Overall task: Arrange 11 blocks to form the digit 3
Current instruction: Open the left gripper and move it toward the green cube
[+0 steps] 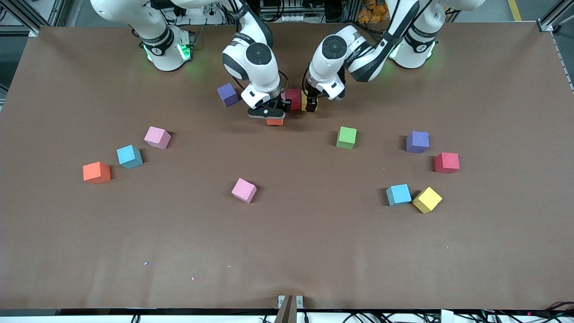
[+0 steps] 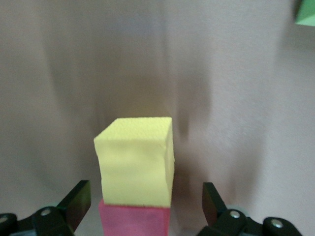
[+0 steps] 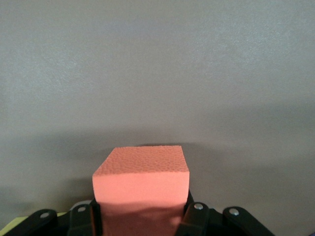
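My right gripper (image 1: 268, 113) is shut on an orange block (image 1: 274, 121), low over the table; the right wrist view shows the block (image 3: 141, 184) between the gripper (image 3: 141, 216) fingers. Beside it a dark red block (image 1: 293, 98) and a yellow block (image 1: 309, 102) stand in a row, touching. My left gripper (image 1: 310, 106) is open around the yellow block (image 2: 138, 160), its fingers (image 2: 78, 202) well clear of the block's sides; the dark red block (image 2: 134, 221) shows against it. A purple block (image 1: 227, 94) lies toward the right arm's end of that row.
Loose blocks nearer the front camera: pink (image 1: 157, 137), blue (image 1: 129, 156), orange (image 1: 96, 172), pink (image 1: 244, 190), green (image 1: 346, 137), purple (image 1: 417, 141), red (image 1: 446, 162), blue (image 1: 398, 194), yellow (image 1: 427, 199). The green block's corner (image 2: 306, 14) shows in the left wrist view.
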